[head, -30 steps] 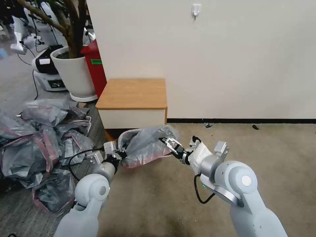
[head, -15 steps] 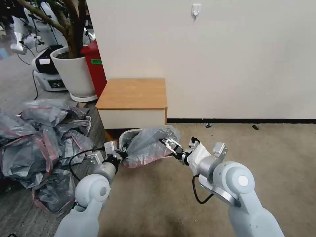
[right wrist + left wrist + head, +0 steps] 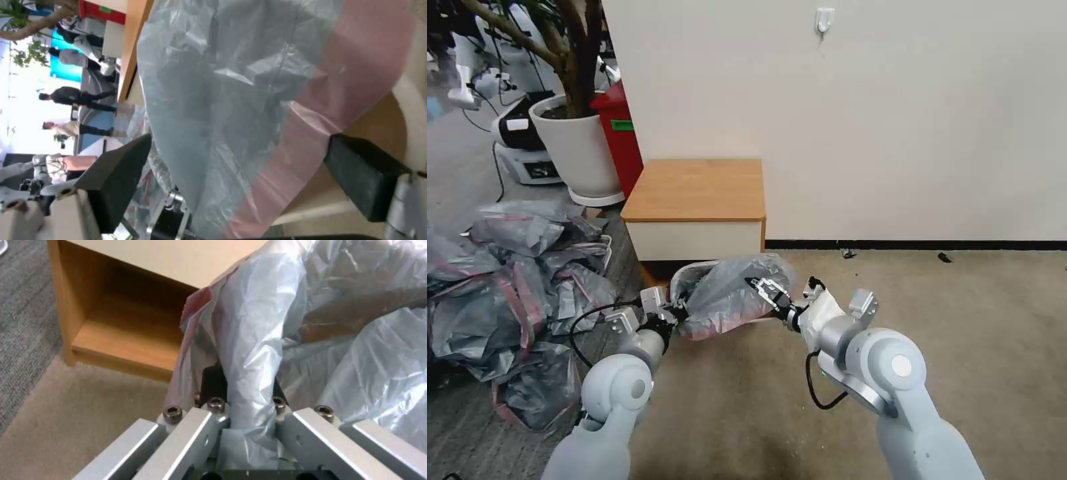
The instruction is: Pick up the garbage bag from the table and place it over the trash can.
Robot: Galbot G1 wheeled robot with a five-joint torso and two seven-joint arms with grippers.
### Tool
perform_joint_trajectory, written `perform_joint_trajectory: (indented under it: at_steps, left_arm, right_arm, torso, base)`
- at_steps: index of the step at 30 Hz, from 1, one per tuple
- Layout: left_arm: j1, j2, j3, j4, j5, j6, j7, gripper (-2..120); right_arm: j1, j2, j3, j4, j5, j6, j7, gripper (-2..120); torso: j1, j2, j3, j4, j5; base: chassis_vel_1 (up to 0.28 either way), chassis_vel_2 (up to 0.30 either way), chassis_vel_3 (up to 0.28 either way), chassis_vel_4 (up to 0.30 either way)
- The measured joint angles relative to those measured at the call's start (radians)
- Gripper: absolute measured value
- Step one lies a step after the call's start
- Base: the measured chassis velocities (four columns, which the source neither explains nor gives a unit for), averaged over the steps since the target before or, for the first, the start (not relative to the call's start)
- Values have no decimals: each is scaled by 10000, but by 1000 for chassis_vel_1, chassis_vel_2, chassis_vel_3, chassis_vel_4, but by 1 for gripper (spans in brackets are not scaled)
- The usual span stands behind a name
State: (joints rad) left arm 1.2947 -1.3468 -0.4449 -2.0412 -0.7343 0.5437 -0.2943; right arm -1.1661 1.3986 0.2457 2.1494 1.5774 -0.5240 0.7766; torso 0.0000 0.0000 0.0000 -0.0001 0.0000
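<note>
The garbage bag [image 3: 727, 297], grey and crinkly with a pink band, lies bunched over the top of the trash can [image 3: 679, 279], which stands on the carpet in front of the table [image 3: 697, 190]. My left gripper [image 3: 675, 313] is at the bag's left side, shut on a fold of the garbage bag [image 3: 249, 350]. At the bag's right side my right gripper [image 3: 764, 290] is open. Its black pads [image 3: 120, 173] stand wide apart around the pink band of the garbage bag [image 3: 307, 133], beside the trash can's cream rim [image 3: 416, 96].
A heap of similar grey-and-pink bags [image 3: 514, 287] covers the floor on the left. A white plant pot [image 3: 577, 150] and a red bin [image 3: 620, 133] stand behind it. A wall runs behind the table. Open carpet lies to the right.
My right arm has shifted a little to the left, toward the bag. The left arm moved slightly too, still holding its fold. The bag has hardly moved.
</note>
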Motion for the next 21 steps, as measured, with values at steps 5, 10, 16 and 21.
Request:
perform_joint_trajectory:
  at_steps: [5,10,16,21]
  left_arm:
    - [-19,42,-22,-72,-251,31,-71,2]
    - [-23,71,-29,-44,-268,33,-85,2]
    - [-29,32,-27,-32,-422,33,-177,2]
    - [-53,-19,-13,-35,-749,34,-379,2]
  right_arm:
    - [-53,54,-105,-18,-230,131,-267,89]
    - [-160,74,-258,33,-486,416,-805,89]
    - [-253,95,-465,-69,-1013,953,-1607,89]
    - [-353,209,-655,-166,-1357,1349,-2146,89]
  torso:
    - [0,0,0,1,0]
    - [0,0,0,0,-1]
    - [0,0,0,1,0]
    - [0,0,0,1,0]
  base:
    - [0,0,0,0]
    - [0,0,0,0]
    - [0,0,0,0]
    - [0,0,0,0]
